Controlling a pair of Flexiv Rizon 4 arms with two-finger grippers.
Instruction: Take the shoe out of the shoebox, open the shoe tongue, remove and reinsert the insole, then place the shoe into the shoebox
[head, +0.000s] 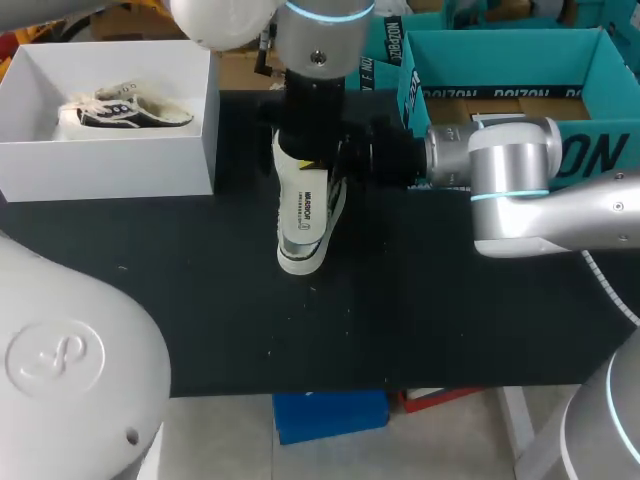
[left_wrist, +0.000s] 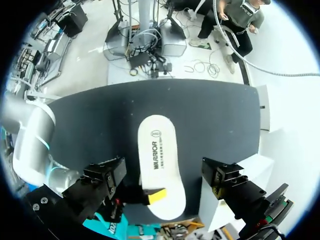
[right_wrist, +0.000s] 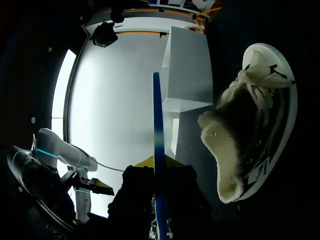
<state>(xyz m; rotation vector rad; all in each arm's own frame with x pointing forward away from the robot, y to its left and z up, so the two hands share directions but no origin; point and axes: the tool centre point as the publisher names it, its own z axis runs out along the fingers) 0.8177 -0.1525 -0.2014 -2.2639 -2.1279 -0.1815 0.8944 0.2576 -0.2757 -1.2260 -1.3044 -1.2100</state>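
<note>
A white insole (head: 303, 205) with dark print hangs flat just above the white shoe (head: 325, 235) in the middle of the black table. My right gripper (head: 350, 158) comes in from the right and is shut on the insole's toe end. Its yellow fingertip (left_wrist: 155, 195) shows on the insole (left_wrist: 159, 160) in the left wrist view. Its own view shows the insole (right_wrist: 157, 145) edge-on as a thin blue strip, with the fleece-lined shoe (right_wrist: 257, 125) beside it. My left gripper (left_wrist: 165, 182) hovers straight above the insole, jaws wide open and touching nothing.
The white shoebox (head: 190, 150) stands at the back left with a second shoe (head: 120, 108) inside. Open teal boxes (head: 500, 75) stand at the back right, behind my right arm (head: 510, 185).
</note>
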